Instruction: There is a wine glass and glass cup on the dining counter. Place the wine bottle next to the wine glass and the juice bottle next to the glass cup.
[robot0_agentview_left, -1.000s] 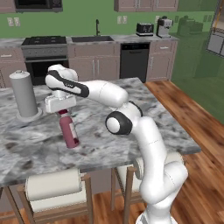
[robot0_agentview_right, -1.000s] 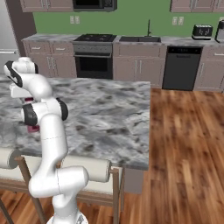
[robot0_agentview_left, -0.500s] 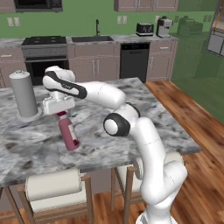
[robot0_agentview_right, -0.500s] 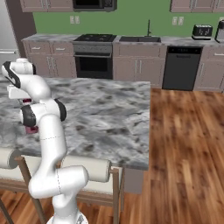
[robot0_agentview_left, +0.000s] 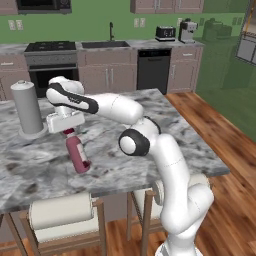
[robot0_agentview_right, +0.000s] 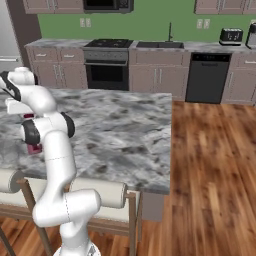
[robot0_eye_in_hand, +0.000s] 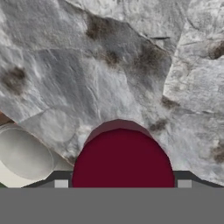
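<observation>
The juice bottle (robot0_agentview_left: 77, 154), dark red with a pinkish label band, hangs tilted over the dining counter (robot0_agentview_left: 150, 145) near its front left. My gripper (robot0_agentview_left: 69, 131) is shut on the bottle's neck from above. Whether the bottle's base touches the stone I cannot tell. In the hand view the round maroon cap (robot0_eye_in_hand: 122, 159) sits between my dark fingertips (robot0_eye_in_hand: 61, 180), with marbled stone beyond it. From the right base view a red part of the bottle (robot0_agentview_right: 34, 148) peeks out behind my arm. A clear glass shows faintly on the counter near the juice bottle; the wine bottle is out of view.
A tall grey cylinder (robot0_agentview_left: 27, 107) stands on the counter just left of my hand. Cushioned stools (robot0_agentview_left: 60, 216) line the counter's near edge. Marbled stone stretches to the right of the bottle. A wall counter with stove and sink runs along the back.
My hand has sunk slightly, carrying the juice bottle a little lower and nearer the counter's front. The grip is unchanged.
</observation>
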